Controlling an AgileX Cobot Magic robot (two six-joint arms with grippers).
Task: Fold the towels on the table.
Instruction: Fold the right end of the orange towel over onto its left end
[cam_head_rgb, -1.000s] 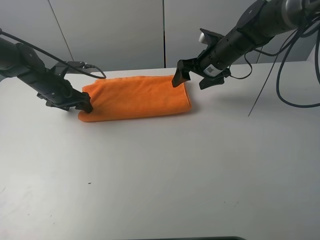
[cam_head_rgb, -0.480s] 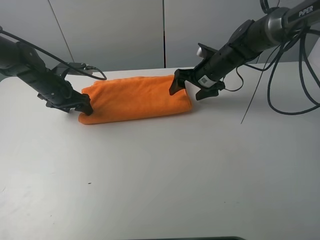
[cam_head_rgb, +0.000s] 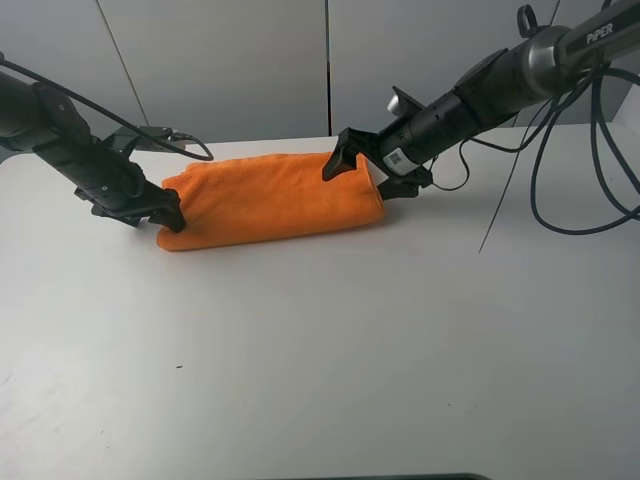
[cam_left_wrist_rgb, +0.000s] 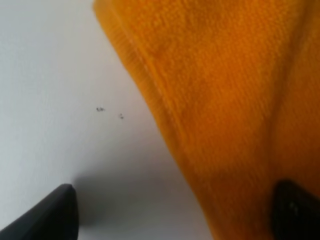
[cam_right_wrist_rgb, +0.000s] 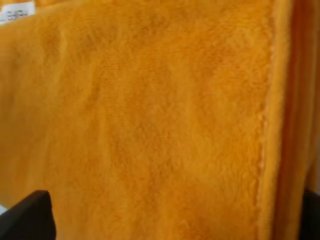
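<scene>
We see one orange towel (cam_head_rgb: 270, 195), lying at the far middle of the table (cam_head_rgb: 320, 360) as a long, thick band running left to right. In the right wrist view stacked edges run along one side of it, so we judge that at least one lengthwise fold is done. What looks to be left is a fold across its length, one end over the other, and perhaps a tidy-up. One small white label (cam_right_wrist_rgb: 17, 12) shows at an edge.

Two grippers work at it, one at each end. The left gripper (cam_head_rgb: 172, 214) sits at the towel's left near corner. Its jaws are spread wide, with one finger over the cloth, the other over bare table, and nothing pinched. The right gripper (cam_head_rgb: 360, 180) straddles the right end, also spread wide and gripping nothing.

Beyond these, we count two tiny dark specks (cam_left_wrist_rgb: 100, 109) on the table beside the towel's left edge.
</scene>
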